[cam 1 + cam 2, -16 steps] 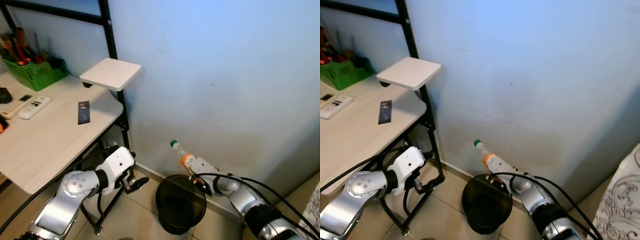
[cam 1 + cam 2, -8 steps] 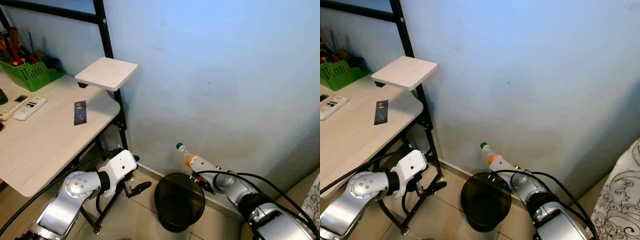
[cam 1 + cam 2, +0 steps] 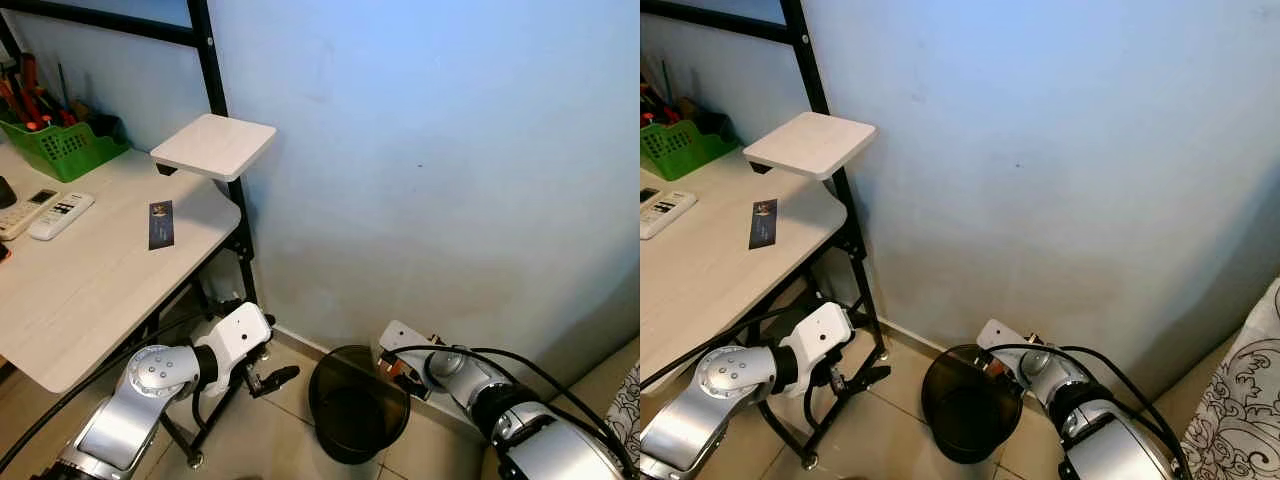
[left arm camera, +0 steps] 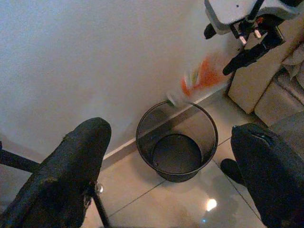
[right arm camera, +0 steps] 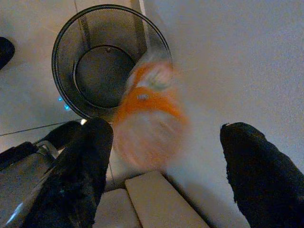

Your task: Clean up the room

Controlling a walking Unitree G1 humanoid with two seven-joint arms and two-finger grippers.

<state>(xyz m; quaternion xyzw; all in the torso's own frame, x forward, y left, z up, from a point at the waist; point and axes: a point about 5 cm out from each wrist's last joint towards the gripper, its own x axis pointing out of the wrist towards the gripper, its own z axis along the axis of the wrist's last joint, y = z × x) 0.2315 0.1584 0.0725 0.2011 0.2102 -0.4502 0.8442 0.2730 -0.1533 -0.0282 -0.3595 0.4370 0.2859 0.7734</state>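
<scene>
1. One bottle (image 5: 149, 121), orange-labelled and blurred, is now free in mid-air just above the black mesh bin (image 4: 176, 149); earlier the right gripper (image 5: 161, 156) held it.
2. Right gripper's fingers now spread apart.
3. Left gripper (image 4: 168, 171) open, unchanged, near the desk (image 3: 90, 290).

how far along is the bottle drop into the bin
Done: the right gripper has opened above the black mesh bin by the wall. In hand: nothing; the orange-labelled bottle is a blur in mid-air between that gripper and the bin rim, so it looks released but not yet landed. The left gripper hangs open beside the desk leg. Left: remotes and a dark card lie on the desk.
</scene>
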